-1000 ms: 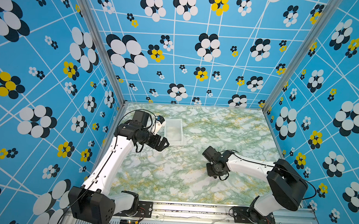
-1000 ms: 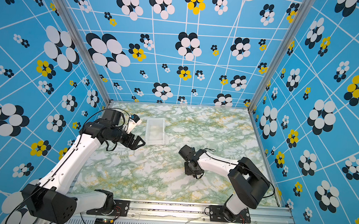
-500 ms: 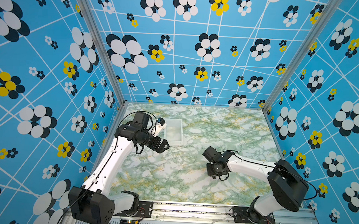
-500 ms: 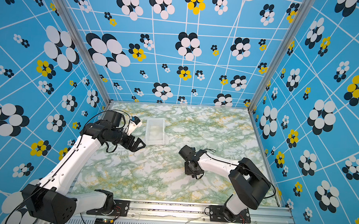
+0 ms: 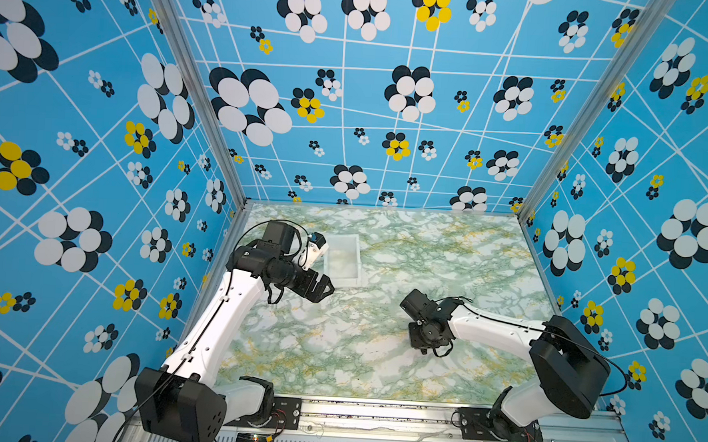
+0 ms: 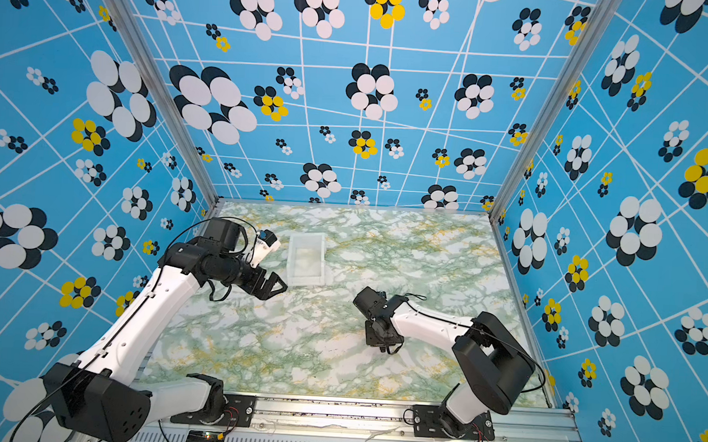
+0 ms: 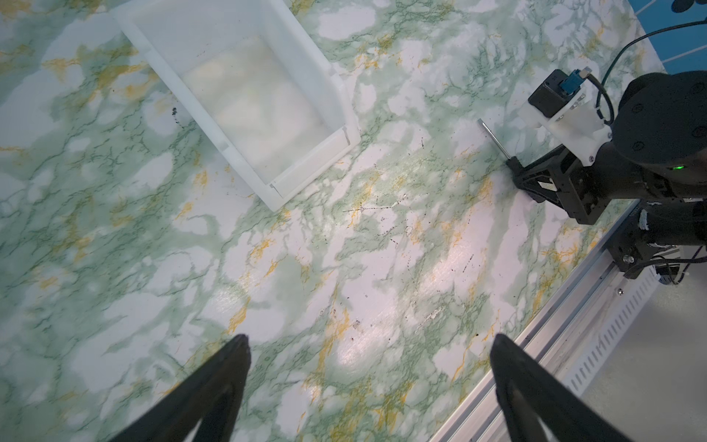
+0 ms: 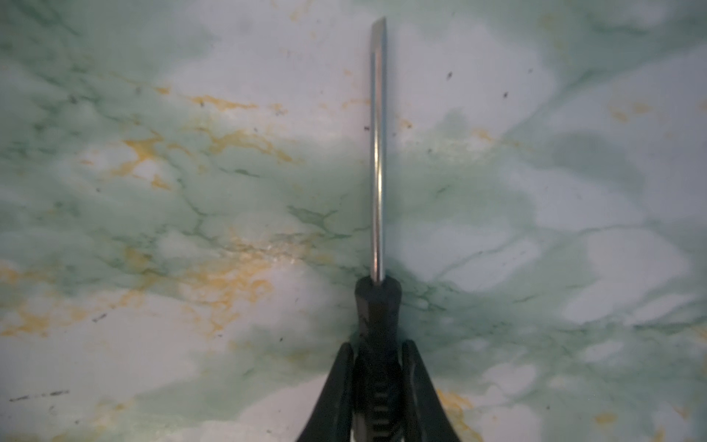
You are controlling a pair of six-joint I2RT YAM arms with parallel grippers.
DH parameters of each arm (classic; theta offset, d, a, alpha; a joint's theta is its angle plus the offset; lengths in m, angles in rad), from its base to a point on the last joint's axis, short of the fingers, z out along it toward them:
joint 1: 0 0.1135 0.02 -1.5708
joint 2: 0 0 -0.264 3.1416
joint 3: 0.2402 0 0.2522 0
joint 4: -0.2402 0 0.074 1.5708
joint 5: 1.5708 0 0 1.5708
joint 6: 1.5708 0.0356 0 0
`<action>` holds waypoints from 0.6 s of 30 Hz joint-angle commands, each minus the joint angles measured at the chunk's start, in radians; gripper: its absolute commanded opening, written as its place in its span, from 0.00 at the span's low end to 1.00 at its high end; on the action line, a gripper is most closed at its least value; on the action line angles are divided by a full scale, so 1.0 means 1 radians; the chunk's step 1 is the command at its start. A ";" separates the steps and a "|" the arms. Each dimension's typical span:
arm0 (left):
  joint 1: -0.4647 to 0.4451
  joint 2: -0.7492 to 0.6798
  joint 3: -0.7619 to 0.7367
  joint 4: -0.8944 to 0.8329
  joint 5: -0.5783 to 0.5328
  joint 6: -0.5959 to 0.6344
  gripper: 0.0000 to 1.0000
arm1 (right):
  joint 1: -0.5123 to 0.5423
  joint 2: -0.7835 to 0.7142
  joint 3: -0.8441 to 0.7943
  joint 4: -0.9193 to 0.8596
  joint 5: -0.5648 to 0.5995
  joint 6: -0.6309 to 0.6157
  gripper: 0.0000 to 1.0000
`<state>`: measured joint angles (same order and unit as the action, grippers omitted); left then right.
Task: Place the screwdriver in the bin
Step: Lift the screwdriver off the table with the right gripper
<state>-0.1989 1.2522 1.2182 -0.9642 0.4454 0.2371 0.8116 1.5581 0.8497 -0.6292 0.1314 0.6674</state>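
The screwdriver lies flat on the marble table, its thin grey shaft pointing away from my right gripper, which is shut on the black handle. The left wrist view shows the same shaft sticking out of the right gripper. In both top views the right wrist hides the screwdriver. The white bin stands at the back left, with nothing in it. My left gripper hovers open just in front of the bin's near left corner.
Blue flowered walls close the table on three sides. A metal rail runs along the front edge and carries both arm bases. The bin sits well to the left of and behind the right gripper.
The right jaws have closed onto the screwdriver's handle. The left gripper has barely moved, staying open.
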 commanded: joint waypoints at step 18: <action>-0.025 -0.022 -0.013 0.025 -0.204 0.070 0.99 | 0.009 -0.064 0.231 -0.158 0.025 -0.096 0.15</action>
<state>-0.2184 1.2526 1.2182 -0.9596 0.3027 0.3004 0.8116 1.5078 1.0313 -0.7349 0.1448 0.6037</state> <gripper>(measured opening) 0.992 0.199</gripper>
